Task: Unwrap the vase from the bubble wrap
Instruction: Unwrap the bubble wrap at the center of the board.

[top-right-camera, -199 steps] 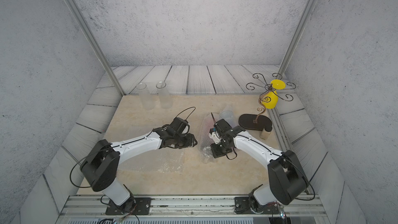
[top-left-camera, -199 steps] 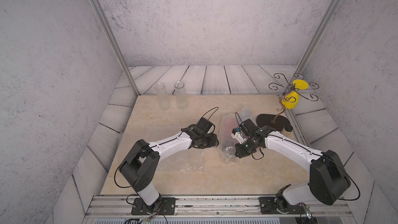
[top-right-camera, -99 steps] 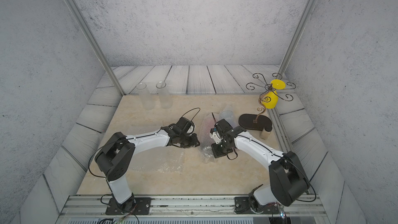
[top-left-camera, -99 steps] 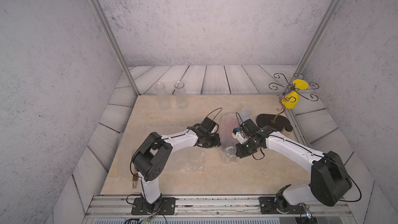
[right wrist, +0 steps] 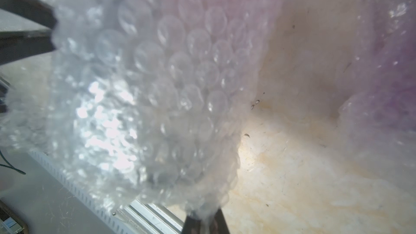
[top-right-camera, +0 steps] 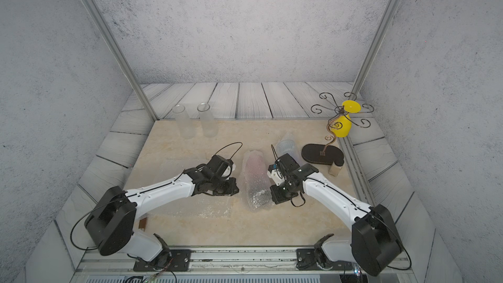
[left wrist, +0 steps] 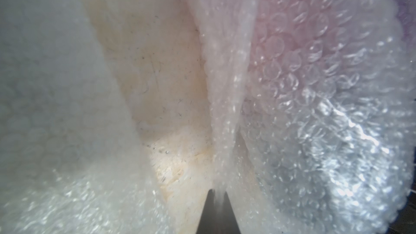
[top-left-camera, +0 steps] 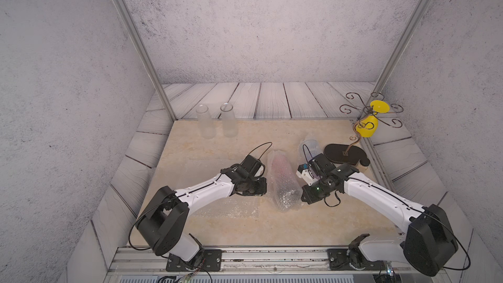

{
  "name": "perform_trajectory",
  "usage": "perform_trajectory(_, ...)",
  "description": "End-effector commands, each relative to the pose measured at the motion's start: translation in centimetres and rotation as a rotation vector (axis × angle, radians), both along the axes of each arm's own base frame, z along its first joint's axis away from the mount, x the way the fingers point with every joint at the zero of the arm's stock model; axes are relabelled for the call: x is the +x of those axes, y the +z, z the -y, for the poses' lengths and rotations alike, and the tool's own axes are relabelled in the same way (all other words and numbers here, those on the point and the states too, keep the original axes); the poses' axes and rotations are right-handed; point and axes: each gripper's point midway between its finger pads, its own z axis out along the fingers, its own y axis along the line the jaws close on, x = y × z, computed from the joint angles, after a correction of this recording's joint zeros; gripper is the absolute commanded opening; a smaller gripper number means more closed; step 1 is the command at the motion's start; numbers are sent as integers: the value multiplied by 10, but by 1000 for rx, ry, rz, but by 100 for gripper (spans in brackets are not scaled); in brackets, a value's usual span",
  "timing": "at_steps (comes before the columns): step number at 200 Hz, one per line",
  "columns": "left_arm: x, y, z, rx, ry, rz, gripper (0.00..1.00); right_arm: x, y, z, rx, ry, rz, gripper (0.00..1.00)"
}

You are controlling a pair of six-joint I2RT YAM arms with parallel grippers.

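**Between two clenched grippers: bubble wrap [top-left-camera: 283, 186] roll on the table [top-left-camera: 326, 230]**

At the middle of the beige stone table, the bubble wrap lies as one long roll in both top views [top-right-camera: 255, 186], running from the rear toward the front rail. Its contents are hard to make out. The vase [top-left-camera: 279, 163] shows only as a pink blur through the rear half, its outline lost behind the bubbles. The front end is clear, crumpled plastic.

The left gripper [left wrist: 216, 199] sits against the roll's left side. In the left wrist view its dark tips are clamped on a thin raised fold of the wrap, and the frame edge cuts off most of each finger. The right gripper [right wrist: 205, 218] sits at the roll's front right corner. In the blurred right wrist view its tips pinch a crumpled edge of the wrap. In the top views the gripper bodies hide both sets of fingertips.

A flat sheet [top-left-camera: 226, 209] of the same plastic lies under the left forearm, faint against the stone. Behind the right gripper is a second bundle [top-left-camera: 310, 144], purple-tinted, with its contents unclear.

Two clear glass bottles [top-left-camera: 228, 123] stand at the rear left edge. At the rear right is a wire stand [top-left-camera: 356, 134] with yellow pieces on a dark oval base, and a small dark-lidded jar [top-right-camera: 335, 168] sits beside it. A white part with a blue mark [top-left-camera: 304, 171] on the right wrist is too small to read.
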Motion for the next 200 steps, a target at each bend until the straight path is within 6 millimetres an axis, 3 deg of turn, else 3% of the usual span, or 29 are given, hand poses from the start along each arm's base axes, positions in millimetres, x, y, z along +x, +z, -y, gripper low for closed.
perform_trajectory(1,-13,-13,-31,116,-1,-19,0,-4,-3,6,-36,4,-40,12)
perform_trajectory(23,-21,-10,-30,102,-24,-24,0,-3,-1,6,-36,-1,-34,26)
perform_trajectory(38,-27,-9,-28,100,-44,-29,0,-1,5,5,-26,-2,-18,42)
perform_trajectory(83,-50,-14,-17,113,-108,-50,0,17,42,-10,46,-2,57,73)
perform_trajectory(117,-62,-14,-19,102,-93,-63,0,41,55,-40,144,4,54,80)
perform_trajectory(140,-61,-2,-30,110,-46,-53,19,60,55,-60,193,-5,34,82)
perform_trajectory(160,-54,12,-39,70,5,-55,31,74,56,-79,241,5,5,83)
perform_trajectory(200,-25,36,-66,9,126,32,32,97,44,-97,244,0,-35,87)
